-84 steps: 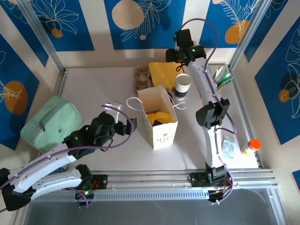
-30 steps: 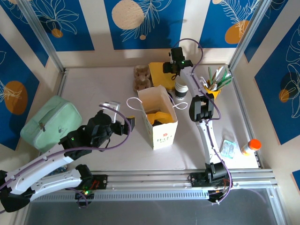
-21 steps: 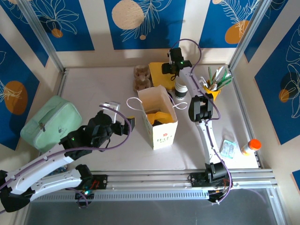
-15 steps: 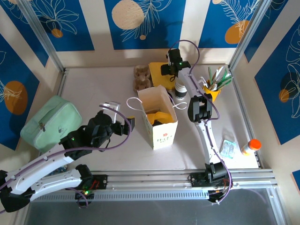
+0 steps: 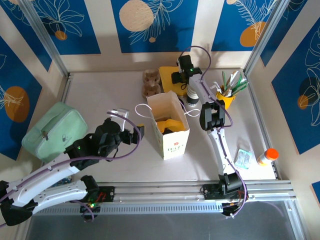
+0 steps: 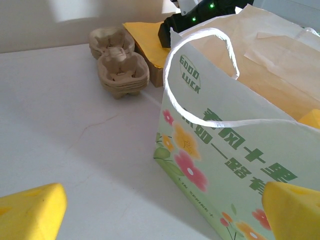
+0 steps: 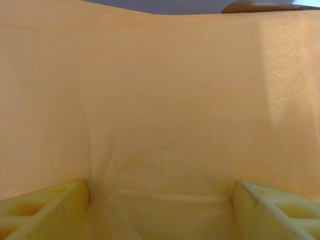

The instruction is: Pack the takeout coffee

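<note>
The left gripper [image 5: 139,132] hangs high over the table [image 5: 100,95], just beside the left side of the paper bag [image 5: 170,125]. Its yellow fingers [image 6: 30,210] stand wide apart and hold nothing. The bag stands upright and open, with white handles, and something yellow lies inside.

The right arm reaches to the far side of the table. The right gripper [image 7: 160,200] is close above the stack of orange-yellow napkins [image 5: 167,75], with its jaws wide and nothing gripped between them. Beside the arm stands a stack of cups [image 5: 192,94]. Left of the napkins lie the pulp carriers [image 6: 120,70].

Where the coffee is, I cannot tell.
</note>
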Robot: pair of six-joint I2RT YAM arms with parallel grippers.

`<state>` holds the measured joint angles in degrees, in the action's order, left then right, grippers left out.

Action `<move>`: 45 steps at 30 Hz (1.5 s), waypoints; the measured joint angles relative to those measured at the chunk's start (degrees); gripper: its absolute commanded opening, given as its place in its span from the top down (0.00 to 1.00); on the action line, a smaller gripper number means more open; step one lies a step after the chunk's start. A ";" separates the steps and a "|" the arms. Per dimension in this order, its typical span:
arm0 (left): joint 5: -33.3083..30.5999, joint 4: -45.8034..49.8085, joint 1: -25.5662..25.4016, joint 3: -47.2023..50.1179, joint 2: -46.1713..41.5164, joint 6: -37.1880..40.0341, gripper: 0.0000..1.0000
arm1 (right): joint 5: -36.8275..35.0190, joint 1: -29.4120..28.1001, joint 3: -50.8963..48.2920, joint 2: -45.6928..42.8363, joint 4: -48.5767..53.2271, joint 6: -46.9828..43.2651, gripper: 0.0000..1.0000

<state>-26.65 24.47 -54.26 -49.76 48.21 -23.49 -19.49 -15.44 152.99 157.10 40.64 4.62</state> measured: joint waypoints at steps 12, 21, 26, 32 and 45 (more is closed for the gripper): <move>0.00 -0.02 0.00 0.26 0.02 0.00 0.00 | -1.40 -0.96 0.00 0.42 -0.59 -1.88 0.45; 0.00 -0.02 0.00 0.26 0.00 0.00 0.00 | 0.07 -0.98 0.00 0.42 -0.57 -1.55 0.64; 0.00 -0.02 0.00 0.26 0.02 0.00 0.00 | 0.90 -0.98 0.00 0.42 -0.55 -1.29 0.71; 0.00 -0.02 0.00 0.26 0.57 0.00 0.00 | 2.27 -0.55 0.00 0.09 -0.31 -0.48 0.85; 0.00 0.00 0.00 0.26 1.05 0.02 0.00 | 5.79 -0.24 0.68 -1.62 1.25 1.84 0.95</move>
<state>-26.65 24.47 -54.26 -49.50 49.25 -23.46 -13.69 -15.68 153.67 155.48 41.89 6.46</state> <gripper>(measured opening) 0.999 0.063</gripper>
